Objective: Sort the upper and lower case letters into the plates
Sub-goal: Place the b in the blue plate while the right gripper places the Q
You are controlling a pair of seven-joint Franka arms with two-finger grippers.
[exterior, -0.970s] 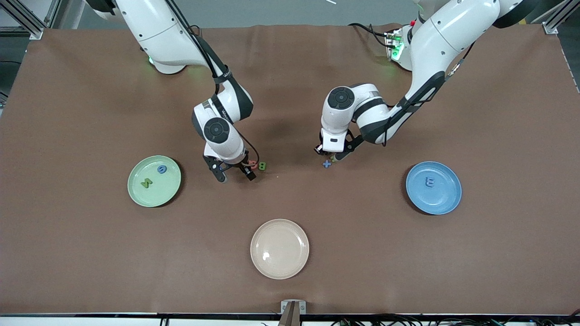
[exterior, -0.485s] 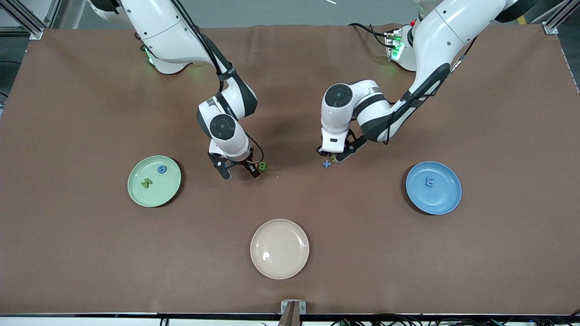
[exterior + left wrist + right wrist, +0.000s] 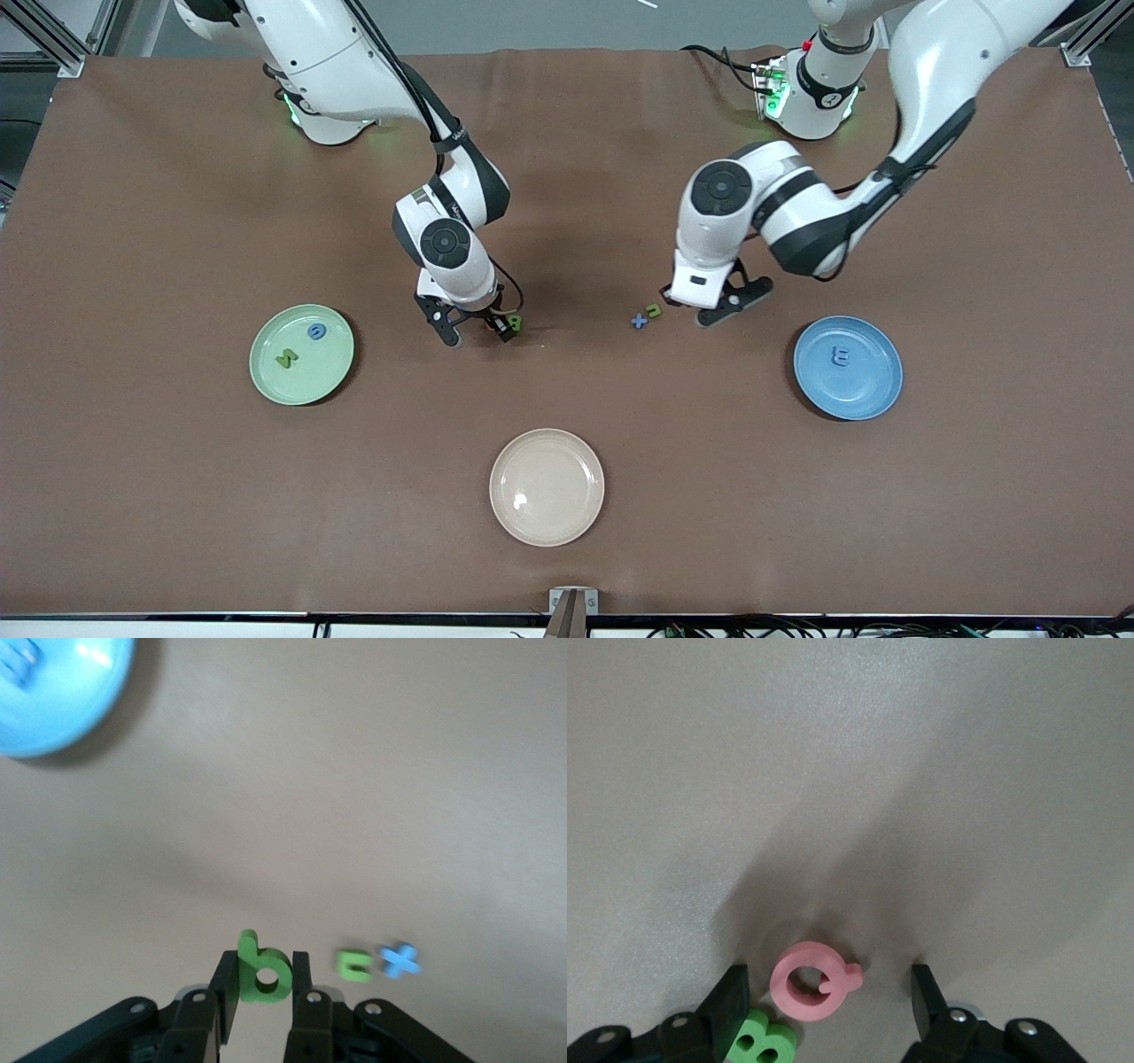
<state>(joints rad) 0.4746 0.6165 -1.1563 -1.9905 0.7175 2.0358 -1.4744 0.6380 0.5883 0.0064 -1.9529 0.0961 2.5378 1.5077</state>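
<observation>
Left gripper (image 3: 264,992) pinches green b (image 3: 261,970); right gripper (image 3: 830,992), spread, straddles pink Q (image 3: 811,981).

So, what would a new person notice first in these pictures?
Probably the left gripper, shut on a green letter b in the air between the small loose letters and the blue plate. Then the right gripper, low on the table with its fingers astride a pink letter, beside a green B.

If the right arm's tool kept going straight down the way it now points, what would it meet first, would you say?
Most likely the pink letter, which lies on the table between the right tool's open fingers. A green letter sits close beside one finger, though depth is unclear.
</observation>
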